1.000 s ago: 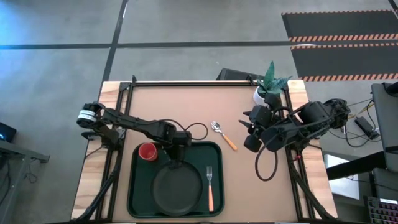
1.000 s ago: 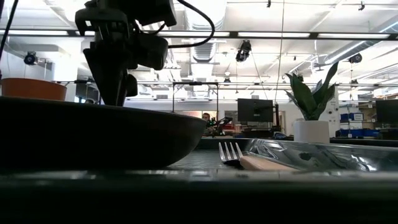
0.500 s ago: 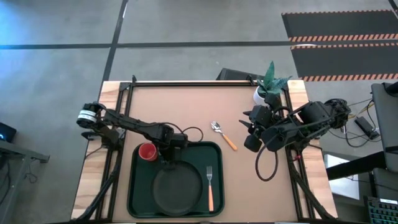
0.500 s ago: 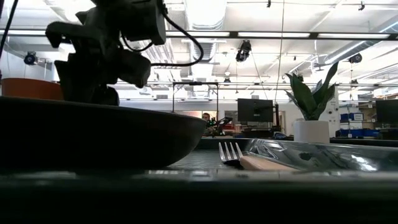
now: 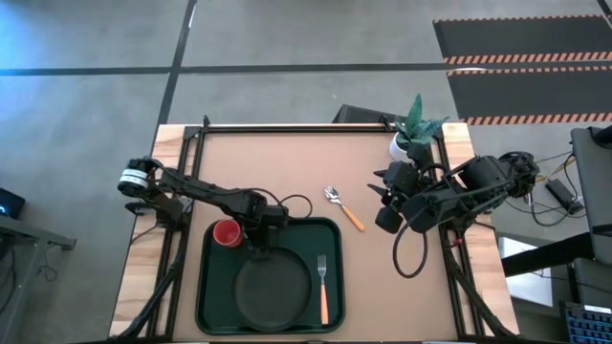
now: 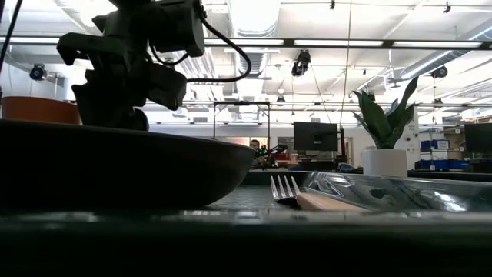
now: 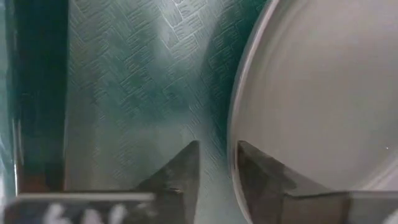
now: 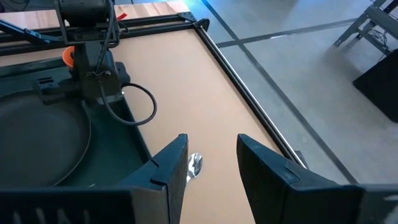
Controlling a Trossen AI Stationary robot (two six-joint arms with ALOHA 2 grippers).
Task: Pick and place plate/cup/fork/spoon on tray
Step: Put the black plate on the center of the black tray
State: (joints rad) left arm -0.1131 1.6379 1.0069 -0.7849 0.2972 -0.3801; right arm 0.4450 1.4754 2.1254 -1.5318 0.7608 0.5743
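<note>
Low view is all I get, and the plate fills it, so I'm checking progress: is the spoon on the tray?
Observer: No. The spoon lies on the bare table, beyond the tray's far right corner.
Operator: And the cup?
Observer: The cup stands in the tray's far left corner, beside the plate.
Operator: Right arm?
Observer: The right gripper hangs over the table's right side, fingers open, holding nothing.

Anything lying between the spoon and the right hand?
No. In the high view only bare table separates the spoon from the right hand; the right wrist view shows the spoon's bowl just ahead of its fingers.
</note>
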